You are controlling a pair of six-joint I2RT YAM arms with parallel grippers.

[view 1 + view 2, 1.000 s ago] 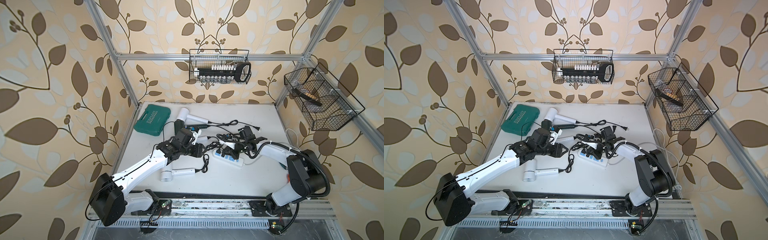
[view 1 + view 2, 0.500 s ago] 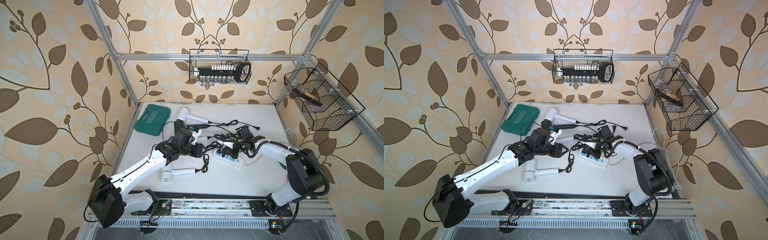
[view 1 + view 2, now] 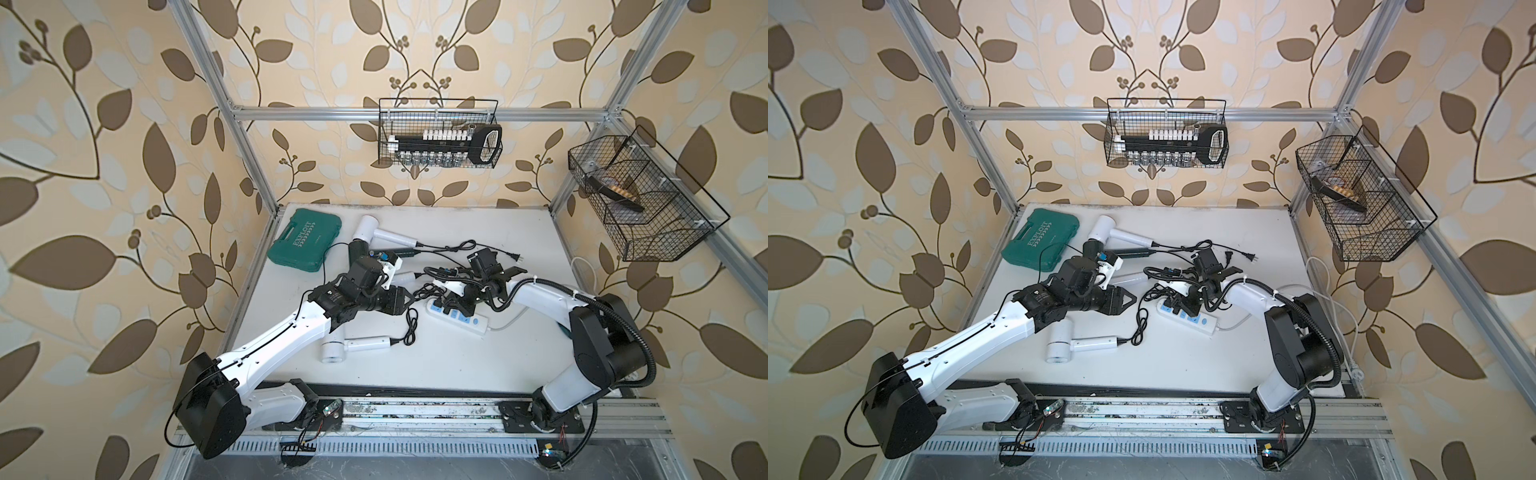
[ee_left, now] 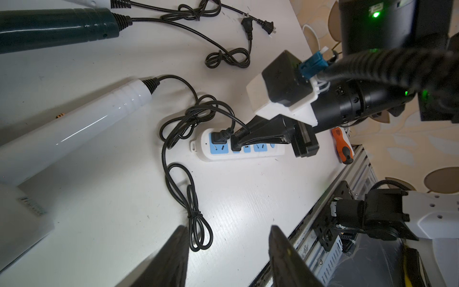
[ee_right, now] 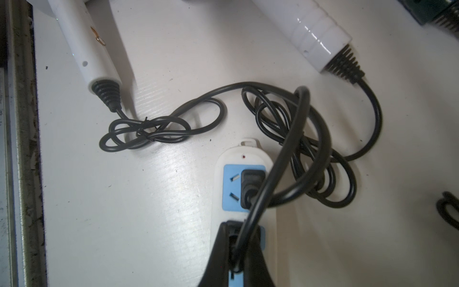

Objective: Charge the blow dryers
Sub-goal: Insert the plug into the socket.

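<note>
wrapping the cell on three sides, tan wallpaper with brown leaves sits behind an aluminium frame [image 3: 415,113], and the white desk [image 3: 478,370] fills the floor of it. at the far left corner of the desk a teal case [image 3: 305,240] lies flat, close to the left edge. just right of it come the blow dryers [image 3: 1104,227]: the back white dryer [image 3: 371,227] lies nearest the rear wall, the dark green dryer [image 3: 358,250] just in front of it, the middle white dryer [image 3: 405,277] shows only its handle past the left arm [image 3: 291,332], and the front white dryer [image 3: 334,352] lies nearer the front edge, beside that arm. the left jaws are spread and grip nothing, with a loop of black cord [image 4: 198,233] on the desk just by them. right of centre the power strip [image 3: 478,327] lies at a slant; a first plug [image 4: 218,138] sits in its end socket, and the right jaws are pressed together on a second plug [image 4: 236,145] at the next socket. a loose plug [image 3: 516,257] lies on the desk behind the right arm [image 3: 540,293]. one wire basket [image 3: 436,99] hangs on the back wall and a second basket [image 3: 665,245] on the right wall, both above the desk. the back right corner and the front strip of the desk lie bare, and an orange screwdriver [image 4: 342,146] rests at the right edge.
</note>
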